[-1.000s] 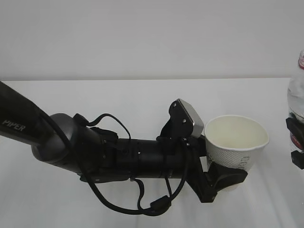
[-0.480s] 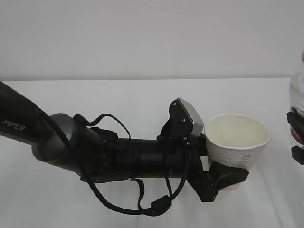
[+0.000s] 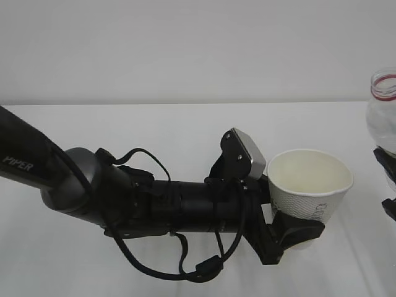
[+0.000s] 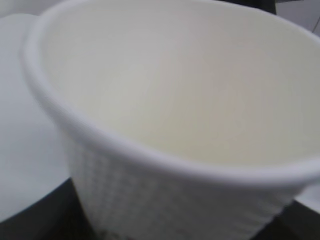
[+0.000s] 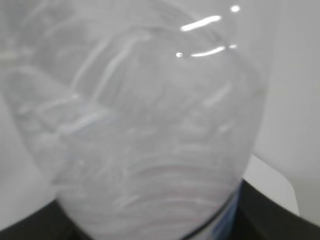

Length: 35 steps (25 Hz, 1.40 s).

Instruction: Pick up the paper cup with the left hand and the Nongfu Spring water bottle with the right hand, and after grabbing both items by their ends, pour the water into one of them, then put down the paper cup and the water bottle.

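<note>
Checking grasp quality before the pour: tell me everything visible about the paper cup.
The paper cup is small, white and tapered, with an embossed textured wall, a rolled rim and faint print on its side. It stands upright, lifted off the table, mouth open; the cream inside looks dry and empty. The left pincer clamps its lower body, black fingers wrapping the base. It sits right of centre, left of the bottle and apart from it.
</note>
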Motion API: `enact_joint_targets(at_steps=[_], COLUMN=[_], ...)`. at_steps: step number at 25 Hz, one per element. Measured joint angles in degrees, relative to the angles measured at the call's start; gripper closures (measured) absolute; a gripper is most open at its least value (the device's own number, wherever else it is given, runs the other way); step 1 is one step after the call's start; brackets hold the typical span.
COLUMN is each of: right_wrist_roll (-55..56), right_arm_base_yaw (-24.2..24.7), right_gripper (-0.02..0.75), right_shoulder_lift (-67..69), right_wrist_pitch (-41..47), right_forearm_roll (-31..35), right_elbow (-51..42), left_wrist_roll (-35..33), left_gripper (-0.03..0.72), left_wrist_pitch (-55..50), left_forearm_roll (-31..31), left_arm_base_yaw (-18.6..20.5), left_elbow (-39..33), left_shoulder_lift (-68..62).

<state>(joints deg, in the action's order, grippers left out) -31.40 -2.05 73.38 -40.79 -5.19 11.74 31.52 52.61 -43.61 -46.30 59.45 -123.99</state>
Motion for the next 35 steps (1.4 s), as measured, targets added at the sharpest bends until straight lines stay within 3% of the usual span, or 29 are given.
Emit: enact_joint_targets(at_steps=[35], right_wrist_roll=[-22.4], right_arm_base_yaw=[0.0], right_gripper=[0.332], right_shoulder_lift=[0.0], right_wrist_pitch=[-1.6], right_forearm_roll=[1.3], right_elbow=[0.0], left_wrist_roll=[0.0], left_gripper=[0.154], left_wrist_pitch=[0.0], left_forearm_roll=[-0.5], left_arm_base_yaw=[0.0], left_elbow=[0.0], left_shoulder_lift=[0.0])
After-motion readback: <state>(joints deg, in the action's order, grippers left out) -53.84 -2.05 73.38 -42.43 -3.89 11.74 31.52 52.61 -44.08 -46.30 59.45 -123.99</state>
